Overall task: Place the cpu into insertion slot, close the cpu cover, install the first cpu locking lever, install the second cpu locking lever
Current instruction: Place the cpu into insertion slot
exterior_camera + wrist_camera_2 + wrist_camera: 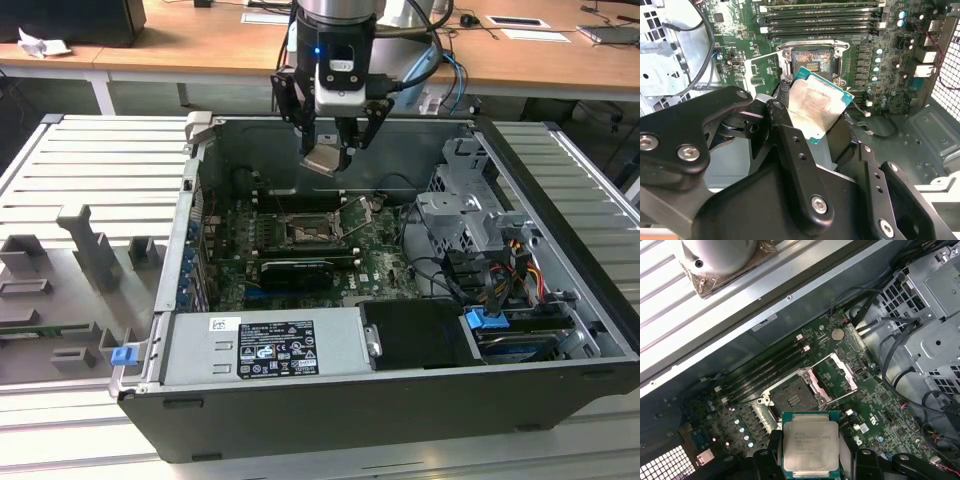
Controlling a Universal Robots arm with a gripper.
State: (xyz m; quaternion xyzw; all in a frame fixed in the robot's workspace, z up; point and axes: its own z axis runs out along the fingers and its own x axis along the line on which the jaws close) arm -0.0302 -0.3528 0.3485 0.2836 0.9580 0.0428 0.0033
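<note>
The arm [335,15] is pointing straight down over the open computer case [330,420], its gripper [330,148] clamping the tilted cpu [322,162] between its fingers, well above the empty insertion slot [303,232]; the cpu cover [356,215] is standing open alongside the slot.

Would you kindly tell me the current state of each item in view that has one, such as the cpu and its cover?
gripper: holding the cpu.
cpu: held up, not yet in the socket.
cpu cover: swung open beside the socket.
socket: uncovered, empty.
computer case: open, interior exposed.
</note>
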